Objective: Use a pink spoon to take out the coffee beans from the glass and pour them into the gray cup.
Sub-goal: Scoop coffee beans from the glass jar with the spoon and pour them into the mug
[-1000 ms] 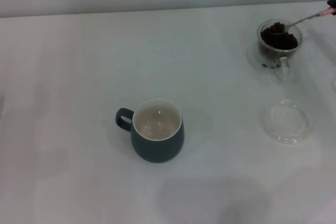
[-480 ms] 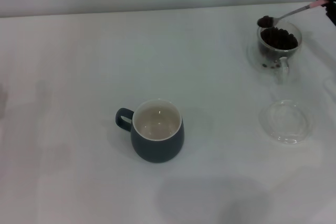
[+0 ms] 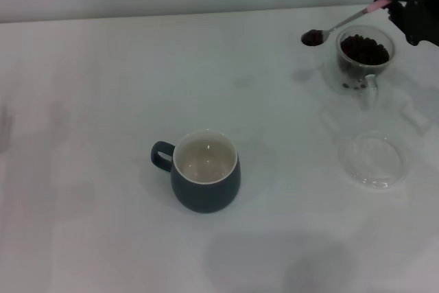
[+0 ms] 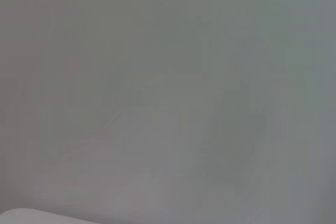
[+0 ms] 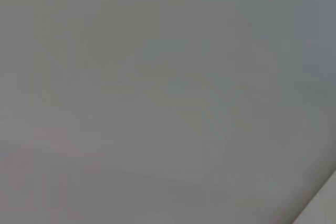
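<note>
Pink spoon (image 3: pixel 343 25) loaded with coffee beans (image 3: pixel 312 37), bowl clear of the glass (image 3: pixel 364 60) at the table's far right corner. Gray cup (image 3: pixel 205 171) sits well apart, mid-table. Risk: a tilt or jerk on the long carry spills beans short of the cup. Right gripper (image 3: pixel 405 6) fingers closed on the pink handle end. Left gripper not in view.

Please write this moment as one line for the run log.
phase: carry | right gripper: holds pink spoon, bowl loaded with coffee beans, beside glass | gray cup: no beans | left arm: unseen
</note>
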Robot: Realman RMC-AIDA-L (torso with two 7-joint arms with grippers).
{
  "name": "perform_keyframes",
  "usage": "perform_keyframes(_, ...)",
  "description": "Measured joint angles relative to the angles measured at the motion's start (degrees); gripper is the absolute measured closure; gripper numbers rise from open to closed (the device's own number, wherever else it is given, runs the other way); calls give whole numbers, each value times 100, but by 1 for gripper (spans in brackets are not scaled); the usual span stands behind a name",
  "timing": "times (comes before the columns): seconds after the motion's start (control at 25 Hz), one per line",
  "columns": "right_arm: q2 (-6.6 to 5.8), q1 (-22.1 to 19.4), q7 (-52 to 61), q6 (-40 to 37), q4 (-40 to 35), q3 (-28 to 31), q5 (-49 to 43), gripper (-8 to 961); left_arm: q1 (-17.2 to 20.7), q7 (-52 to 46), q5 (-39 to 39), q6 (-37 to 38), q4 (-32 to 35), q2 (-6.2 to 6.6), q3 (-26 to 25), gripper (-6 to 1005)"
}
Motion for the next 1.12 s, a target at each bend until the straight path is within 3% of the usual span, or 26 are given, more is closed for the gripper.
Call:
perform_keyframes(0.2,-3,90,200,92,-87,-367,-52,805,-6,0,-65,12,3,0,0,239)
perform_keyframes(0.88,253,186,229,574,-298,-1287,-225,805,-145,8,-15,14,3,9,24,238)
perform_keyframes(1.12,286,230,135,606,-276,-1841,-185,806,-250,9,-6,148,1,9,27,238)
